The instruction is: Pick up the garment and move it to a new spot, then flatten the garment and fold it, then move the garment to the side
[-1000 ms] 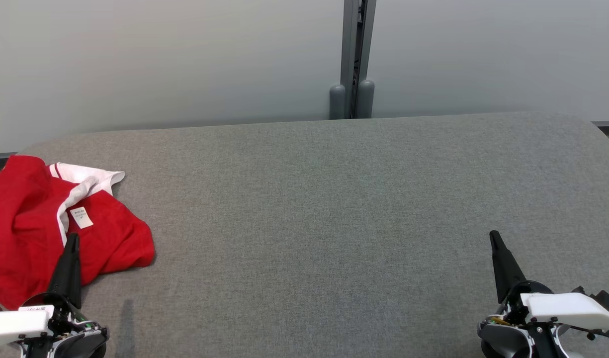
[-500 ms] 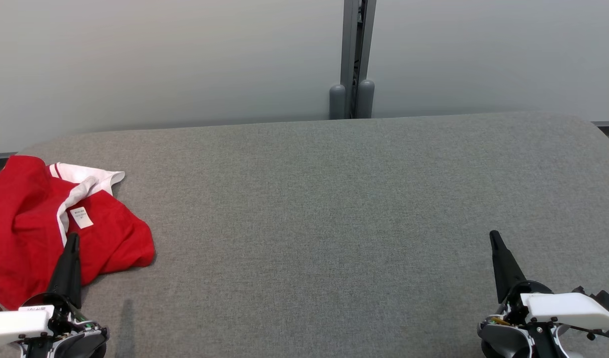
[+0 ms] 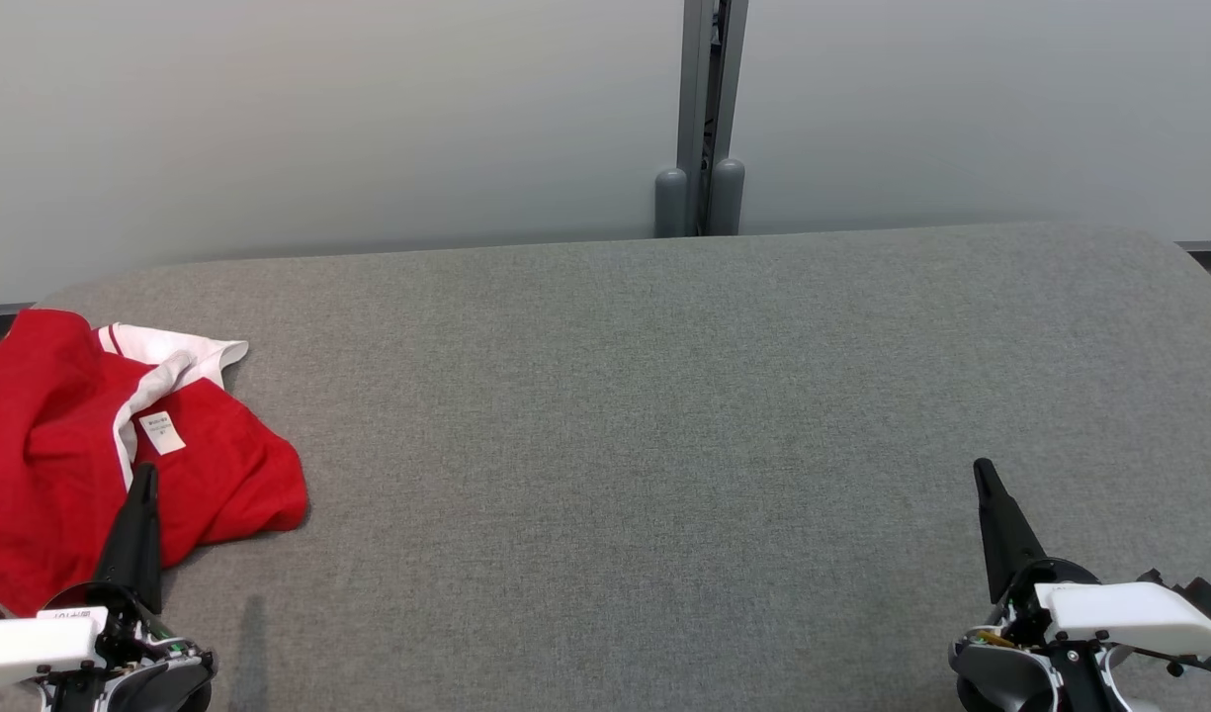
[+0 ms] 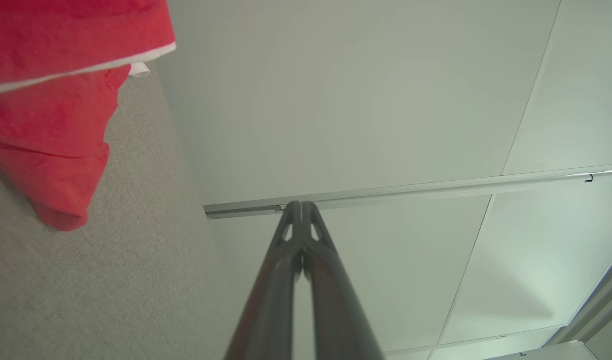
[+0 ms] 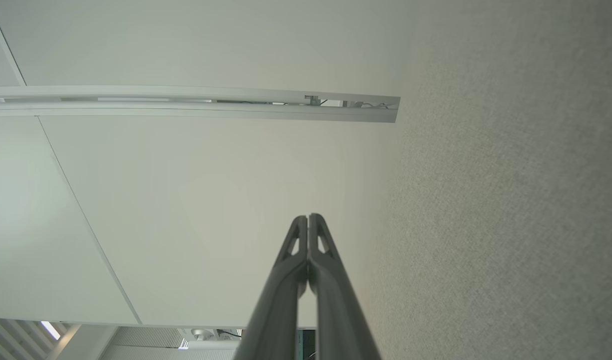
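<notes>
A crumpled red fabric garment (image 3: 61,465) lies at the left end of the grey fabric-covered table (image 3: 664,445), white collar (image 3: 175,361) toward the far edge, with no clear long axis. The left gripper (image 3: 145,473), by its near edge, and the right gripper (image 3: 982,467), well apart, are both pinched closed and empty.

garment (image 3: 61,465): red cloth, matt | table (image 3: 664,415): grey woven fabric, rough | wall panels (image 3: 318,119): smooth, matt

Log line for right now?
crumpled red-and-white garment: ungrasped, left end of grey fabric surface | left gripper: shut | right gripper: shut
</notes>
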